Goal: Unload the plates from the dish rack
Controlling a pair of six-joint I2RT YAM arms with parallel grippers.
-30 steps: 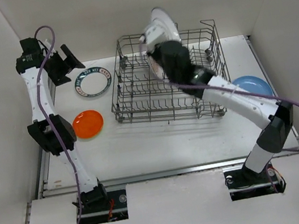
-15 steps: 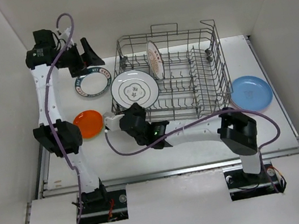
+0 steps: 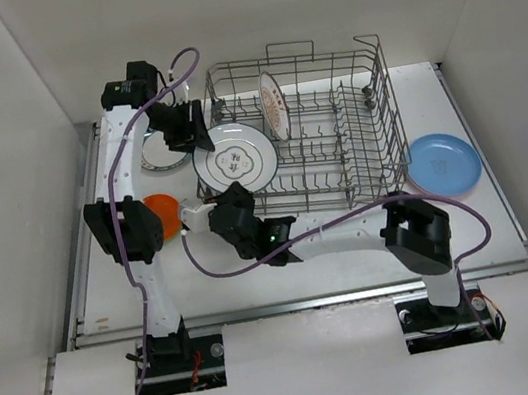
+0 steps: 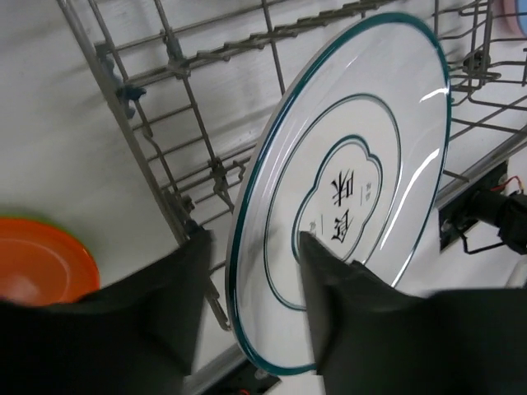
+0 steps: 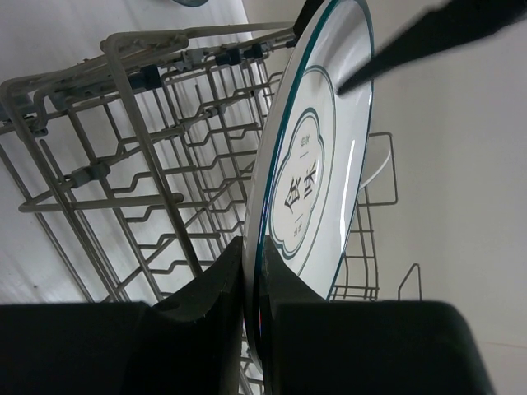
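A white plate with a teal rim and dark characters (image 3: 235,159) hangs tilted over the front left corner of the grey wire dish rack (image 3: 335,135). My right gripper (image 3: 226,194) is shut on its lower rim; in the right wrist view both fingers (image 5: 254,247) pinch that plate (image 5: 313,173). My left gripper (image 3: 196,131) straddles the upper left rim. In the left wrist view (image 4: 254,239) one finger lies on the plate's face (image 4: 354,189), the other stands slightly off its back. A second white plate (image 3: 274,105) stands upright in the rack.
An orange plate (image 3: 163,214) and a ring-patterned plate (image 3: 158,156) lie left of the rack, partly hidden by my left arm. A light blue plate (image 3: 444,162) lies to its right. White walls enclose the table on three sides.
My right arm lowered the teal-rimmed plate and swung it to the front left. My left arm moved right from the ringed plate and narrowed its jaws round the rim.
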